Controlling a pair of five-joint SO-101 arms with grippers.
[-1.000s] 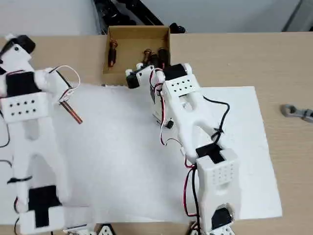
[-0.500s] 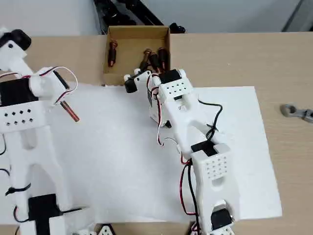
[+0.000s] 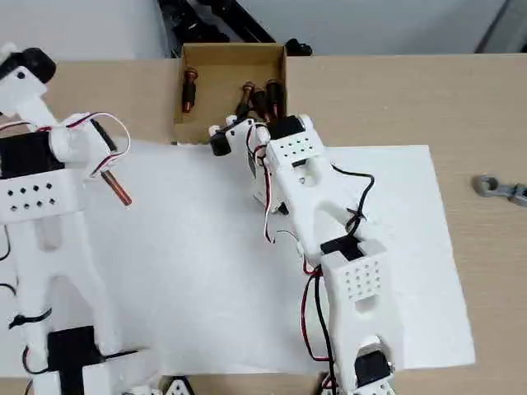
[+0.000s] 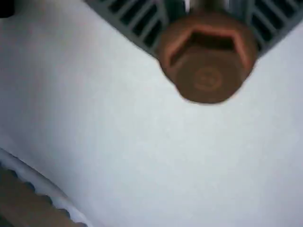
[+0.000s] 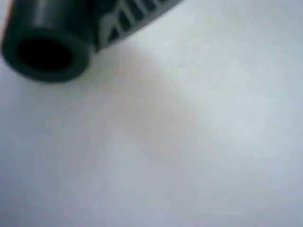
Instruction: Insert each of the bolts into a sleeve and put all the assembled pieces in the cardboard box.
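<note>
Work over the tabletop [image 3: 395,99], above the white sheet [image 3: 206,271]. Note the cardboard box [image 3: 232,56] at the sheet's far edge, already loaded with several assembled pieces [image 3: 262,97]. Verify left claw [image 3: 105,169] clamped on the bolt [image 3: 118,188], held over the sheet's left part. Verify right claw [image 3: 235,136] closed around the black sleeve [image 3: 220,145], over the sheet, well in front of the box. Judged step: mating bolt to sleeve, currently well apart. Bring both parts together above the sheet. Align shank axis with bore axis before advancing; use hex head [image 4: 206,61] and bore [image 5: 45,52] as references. Advance slowly, without side load. Probable risk: tip catching on the sleeve rim, then slipping in either grip.
</note>
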